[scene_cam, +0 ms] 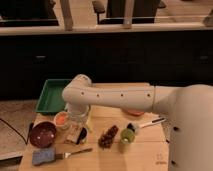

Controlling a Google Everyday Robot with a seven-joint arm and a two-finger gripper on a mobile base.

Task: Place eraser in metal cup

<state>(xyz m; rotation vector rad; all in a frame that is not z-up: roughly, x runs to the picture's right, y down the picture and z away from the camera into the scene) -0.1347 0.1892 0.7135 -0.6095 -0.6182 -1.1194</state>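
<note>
My gripper hangs from the white arm over the left part of the wooden table. Right under it lies the eraser, a pale tan block, tilted. The metal cup, small and dark, stands against the eraser's right side. The gripper is just above both and hides part of them. I cannot tell whether the eraser rests on the table or is held.
A maroon bowl and an orange-filled white cup stand to the left. A blue-grey sponge and a fork lie in front. Grapes, a green cup and a white utensil are to the right. A green tray sits behind.
</note>
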